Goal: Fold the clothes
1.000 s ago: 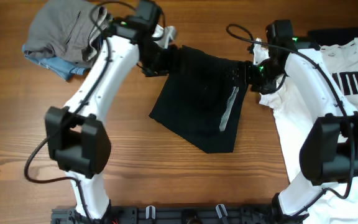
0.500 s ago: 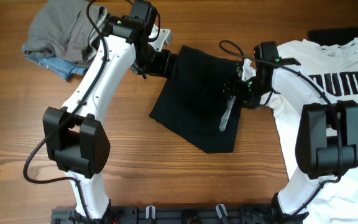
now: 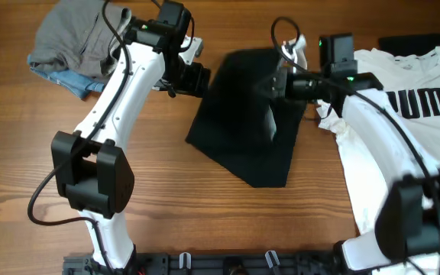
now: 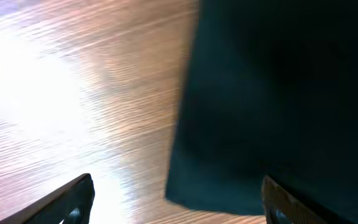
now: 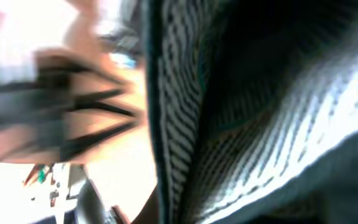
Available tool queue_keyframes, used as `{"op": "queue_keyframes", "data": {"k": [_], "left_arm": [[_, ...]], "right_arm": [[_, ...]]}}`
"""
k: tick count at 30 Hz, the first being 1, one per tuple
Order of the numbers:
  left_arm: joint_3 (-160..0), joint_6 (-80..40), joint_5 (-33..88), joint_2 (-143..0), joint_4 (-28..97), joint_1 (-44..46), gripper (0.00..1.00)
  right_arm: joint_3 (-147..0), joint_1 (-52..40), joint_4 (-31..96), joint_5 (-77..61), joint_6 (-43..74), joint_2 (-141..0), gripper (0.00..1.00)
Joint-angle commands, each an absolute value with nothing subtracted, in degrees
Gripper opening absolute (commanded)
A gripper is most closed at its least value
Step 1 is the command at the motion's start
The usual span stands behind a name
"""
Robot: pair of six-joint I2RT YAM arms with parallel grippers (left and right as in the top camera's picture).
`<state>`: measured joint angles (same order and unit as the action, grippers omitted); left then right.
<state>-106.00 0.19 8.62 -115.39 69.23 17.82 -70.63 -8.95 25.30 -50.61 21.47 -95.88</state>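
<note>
The black garment (image 3: 243, 122) lies spread in the middle of the table. Its right part is pulled up into a raised fold under my right gripper (image 3: 276, 84), which is shut on that fabric. In the right wrist view, blurred ribbed black cloth (image 5: 260, 93) covers the middle and right of the frame and hides the fingers. My left gripper (image 3: 198, 77) is open just off the garment's upper left edge. In the left wrist view a corner of the black cloth (image 4: 266, 112) lies between its spread fingers (image 4: 73, 199), untouched.
A white PUMA T-shirt (image 3: 407, 114) lies flat at the right, under my right arm. A grey piece (image 3: 75, 34) and a blue piece (image 3: 63, 80) are heaped at the back left. A small black item (image 3: 412, 40) sits at the back right.
My right gripper has gone from open to shut on the black garment's right edge and lifted it toward the back, partly hiding the white strip. My left gripper drew slightly left off the cloth.
</note>
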Motion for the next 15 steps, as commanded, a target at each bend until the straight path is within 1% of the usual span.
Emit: {"op": "queue_keyframes", "data": {"k": [1, 6, 9, 10, 11, 12, 13, 14, 15], "left_arm": [[-105.97, 0.80, 6.57, -115.61, 68.93, 15.84, 0.86], [-105.97, 0.84, 6.98, -115.61, 68.82, 15.81, 0.87], [-105.97, 0.84, 6.98, -115.61, 68.58, 15.79, 0.88], [-105.97, 0.84, 6.98, -115.61, 68.38, 15.79, 0.89], [-105.97, 0.84, 6.98, -115.61, 68.23, 15.79, 0.89], [-105.97, 0.84, 6.98, -115.61, 68.18, 15.81, 0.89], [-105.97, 0.84, 6.98, -115.61, 68.12, 15.81, 0.89], [-105.97, 0.84, 6.98, -115.61, 68.14, 15.79, 0.90], [-105.97, 0.84, 6.98, -115.61, 68.16, 15.79, 0.90]], "right_arm": [[-72.60, -10.02, 24.86, -55.92, 24.69, -87.55, 0.04], [-72.47, -6.76, 45.28, -33.23, 25.52, -87.96, 0.04], [-71.66, -6.20, 54.70, -23.46, 27.73, -91.20, 0.04], [-71.42, -6.20, 56.10, -21.34, 28.75, -92.12, 0.08], [-71.13, -6.20, 56.88, -18.61, 29.06, -93.56, 0.20], [-70.87, -6.20, 56.66, -16.34, 29.08, -94.54, 0.25], [-70.78, -6.13, 56.29, -12.60, 29.06, -96.12, 0.57], [-70.78, -6.02, 56.16, -9.23, 29.08, -97.56, 0.77], [-70.81, -5.87, 56.14, -7.66, 29.10, -98.56, 0.79]]}}
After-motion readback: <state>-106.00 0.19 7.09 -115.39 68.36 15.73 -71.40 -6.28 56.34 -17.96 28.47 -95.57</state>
